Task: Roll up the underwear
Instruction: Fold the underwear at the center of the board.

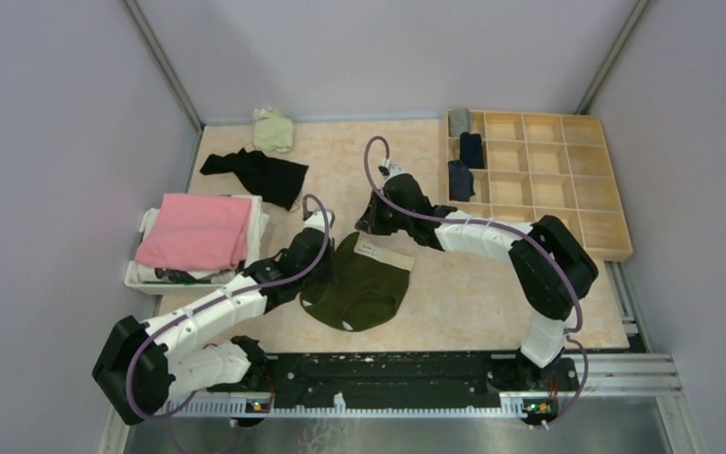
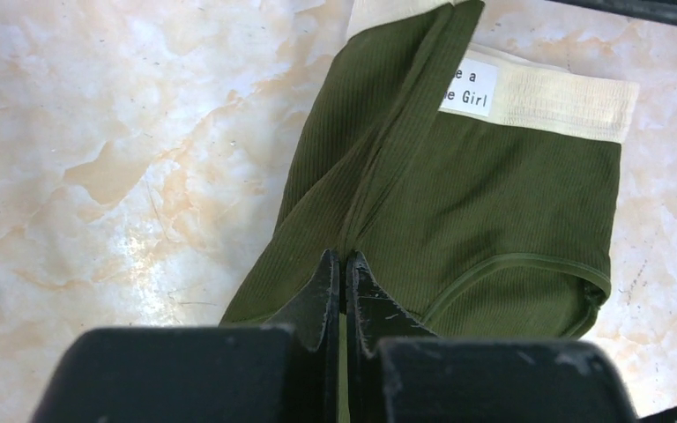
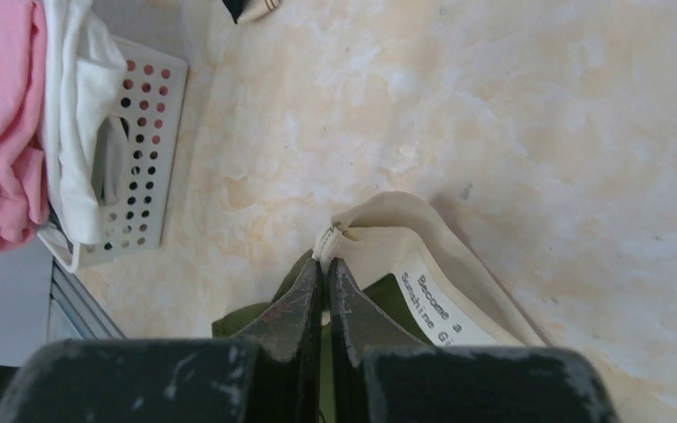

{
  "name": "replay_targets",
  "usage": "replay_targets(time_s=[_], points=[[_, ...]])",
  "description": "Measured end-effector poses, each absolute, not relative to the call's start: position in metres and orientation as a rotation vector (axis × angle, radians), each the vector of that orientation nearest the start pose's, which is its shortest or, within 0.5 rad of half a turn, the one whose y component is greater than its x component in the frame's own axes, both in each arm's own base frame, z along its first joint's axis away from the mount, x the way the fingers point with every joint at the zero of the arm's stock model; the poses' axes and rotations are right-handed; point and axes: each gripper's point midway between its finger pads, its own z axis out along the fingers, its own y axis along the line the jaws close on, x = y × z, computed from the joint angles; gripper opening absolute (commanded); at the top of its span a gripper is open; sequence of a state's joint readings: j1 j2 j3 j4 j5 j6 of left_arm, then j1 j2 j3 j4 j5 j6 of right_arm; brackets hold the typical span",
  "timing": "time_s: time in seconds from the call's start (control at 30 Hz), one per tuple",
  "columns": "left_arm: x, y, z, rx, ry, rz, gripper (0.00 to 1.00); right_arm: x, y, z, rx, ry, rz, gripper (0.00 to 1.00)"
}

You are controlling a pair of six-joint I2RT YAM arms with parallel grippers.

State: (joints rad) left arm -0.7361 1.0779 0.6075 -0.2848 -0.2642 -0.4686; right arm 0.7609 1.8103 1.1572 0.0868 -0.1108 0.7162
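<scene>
Underwear, olive-green ribbed briefs with cream waistband (image 1: 359, 284): partly folded, unrolled, pinched by left gripper (image 2: 344, 257) and right gripper (image 3: 324, 263); three rolled pieces (image 1: 470, 149) in wooden compartment tray (image 1: 567, 161); dark garment (image 1: 260, 173) lies loose.

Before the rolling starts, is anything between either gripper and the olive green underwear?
Nothing visible. The left gripper is shut on a fold of the olive underwear, and the right gripper on its cream waistband.
</scene>
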Motion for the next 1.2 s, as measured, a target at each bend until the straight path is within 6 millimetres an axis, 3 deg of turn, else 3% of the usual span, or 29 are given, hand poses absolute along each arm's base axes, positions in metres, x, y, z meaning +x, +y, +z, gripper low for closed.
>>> replay_targets(time_s=[0.5,0.87,1.2], points=[[0.212,-0.213,0.099,0.327,2.309,-0.424,0.00,0.299,0.333,0.113,-0.110,2.286,0.864,0.00],[0.196,-0.227,0.084,0.425,2.354,-0.417,0.00,0.278,0.305,0.075,-0.092,2.387,0.761,0.01],[0.192,-0.238,0.082,0.449,2.372,-0.422,0.00,0.281,0.299,0.070,-0.070,2.383,0.714,0.01]])
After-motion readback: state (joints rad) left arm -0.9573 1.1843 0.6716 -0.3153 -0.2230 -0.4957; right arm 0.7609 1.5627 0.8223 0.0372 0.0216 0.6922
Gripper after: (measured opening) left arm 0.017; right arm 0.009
